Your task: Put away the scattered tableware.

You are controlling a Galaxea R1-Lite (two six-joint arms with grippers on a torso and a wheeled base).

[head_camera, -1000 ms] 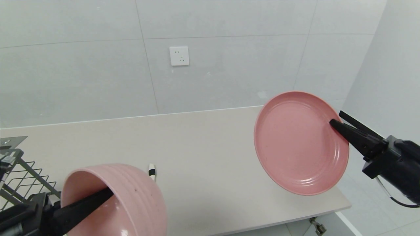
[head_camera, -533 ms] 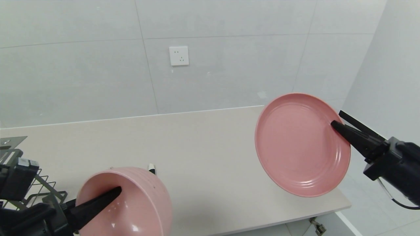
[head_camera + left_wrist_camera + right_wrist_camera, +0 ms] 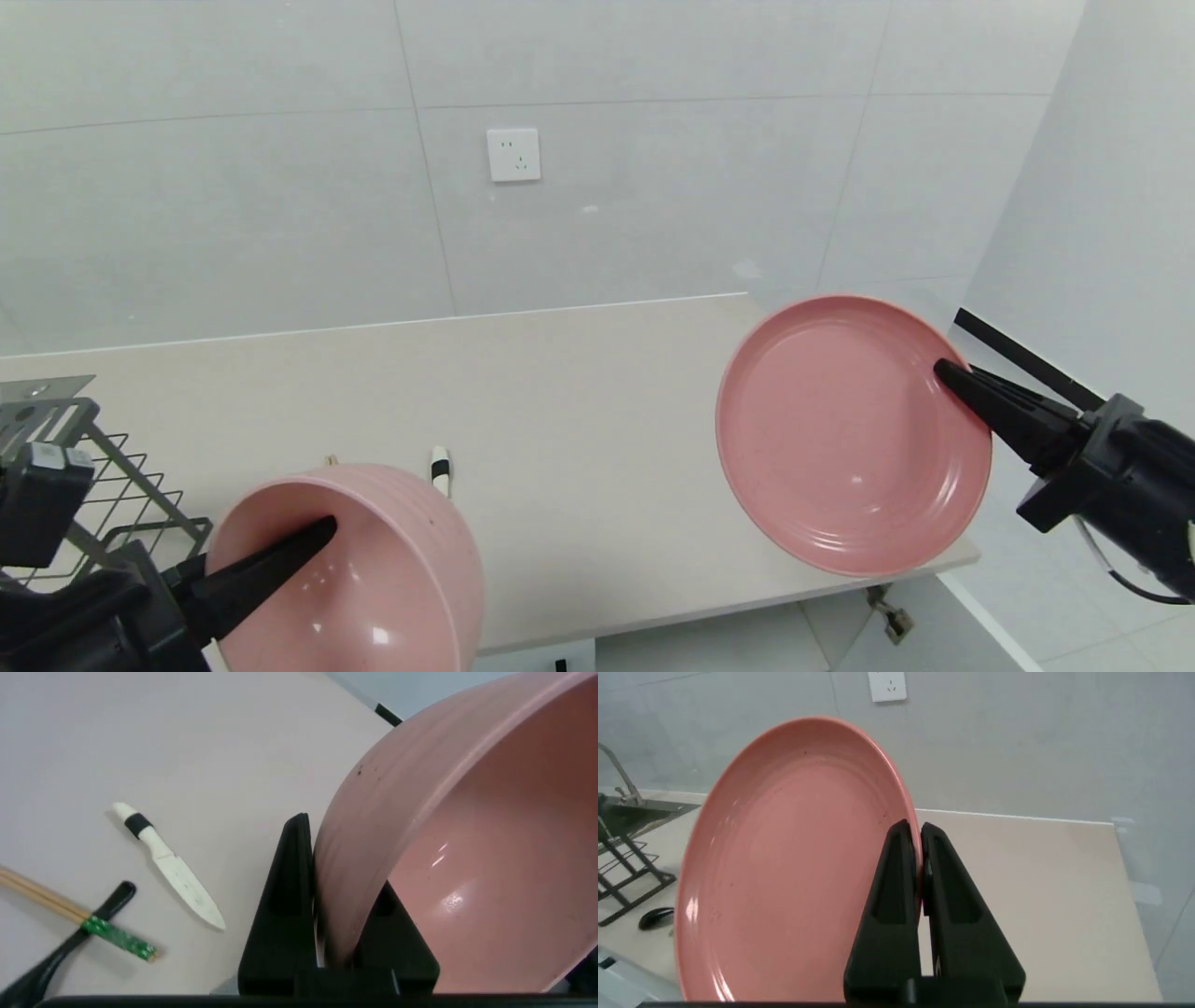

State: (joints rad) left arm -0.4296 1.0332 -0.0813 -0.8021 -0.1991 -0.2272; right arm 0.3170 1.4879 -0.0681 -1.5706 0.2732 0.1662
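Observation:
A pink bowl [image 3: 383, 579] hangs tipped on its side above the counter's front left, with my left gripper [image 3: 327, 530] shut on its rim, one finger inside. In the left wrist view the gripper [image 3: 327, 859] pinches the bowl's [image 3: 467, 831] wall. At the right, over the counter's end, a pink plate [image 3: 840, 439] is held nearly upright, my right gripper [image 3: 943, 364] shut on its rim. The right wrist view shows the same pinch [image 3: 917, 833] on the plate [image 3: 785, 868]. On the counter lie a white knife [image 3: 439, 469], chopsticks [image 3: 47, 901] and a black spoon [image 3: 65, 947].
A dark wire dish rack [image 3: 121, 476] stands at the counter's left end, beside a sink [image 3: 635, 812]. The counter [image 3: 597, 392] backs onto a tiled wall with a socket [image 3: 513, 154]. Its right end stops short of a side wall.
The camera has shifted a little. My left gripper has swung the bowl rightward and lower. The plate has sunk slightly against the wall behind it.

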